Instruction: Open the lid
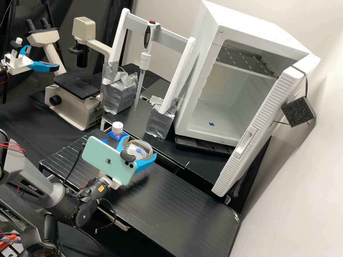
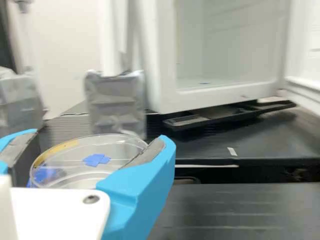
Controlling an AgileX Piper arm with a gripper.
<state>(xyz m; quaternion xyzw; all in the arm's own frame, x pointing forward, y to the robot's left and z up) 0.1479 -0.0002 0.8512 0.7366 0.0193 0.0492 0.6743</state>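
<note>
Lid (image 2: 90,150) near white-capped bottle (image 1: 117,127).

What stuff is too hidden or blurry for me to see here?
- Part of the round dish, wrist view: the gripper blocks it.
- Whether the gripper squeezes the dish, wrist view: too blurry where they meet.
- Bottom of the white-capped bottle, high view: the phone and blue material are in front.
- The phone's screen, high view: turned away.
- Top of the white cabinet, wrist view: cut off by the edge.
</note>
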